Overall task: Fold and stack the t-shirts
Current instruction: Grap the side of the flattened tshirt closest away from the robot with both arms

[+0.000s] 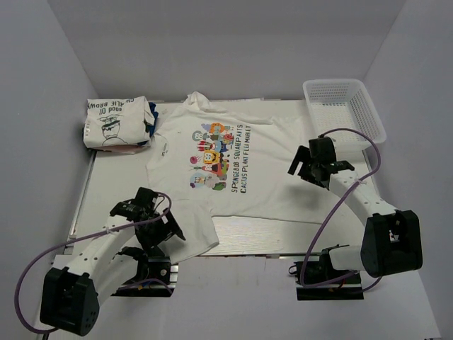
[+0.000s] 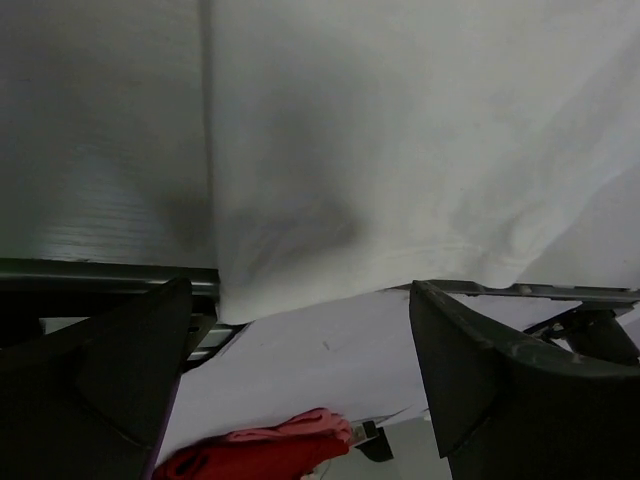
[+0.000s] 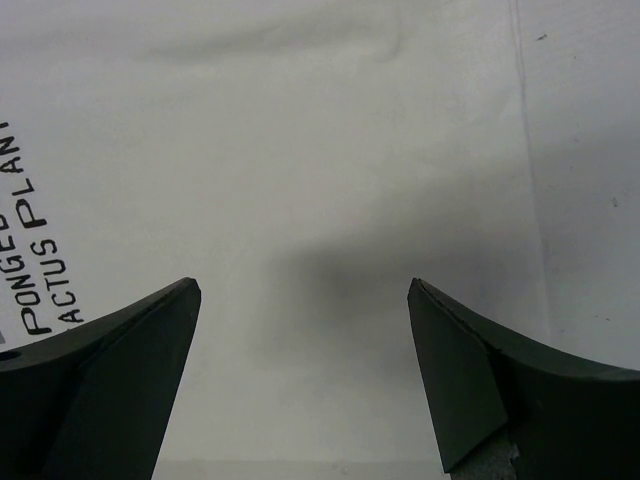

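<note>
Both jaws: wide open, empty; left jaws over the near sleeve, right jaws over the hem end.
Printed tee (image 1: 233, 159): spread flat mid-bench (image 1: 283, 237); light, limp, likely to drag; pinch sleeve edge and hem corners.
Folded tee (image 1: 113, 124): far-left corner, stacking spot.
Basket (image 1: 343, 106): far right, no obstruction.

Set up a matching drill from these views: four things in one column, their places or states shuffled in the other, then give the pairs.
Column A
1. cartoon-print t-shirt
2. Charlie Brown t-shirt
3. mesh basket
4. right gripper

Column B
a. at the far right, beyond the right arm
b. open, over plain white cloth beside the dark text
c. folded, at the far left
d. spread out flat in the middle

Pairs: 1-d, 2-c, 3-a, 4-b
</note>
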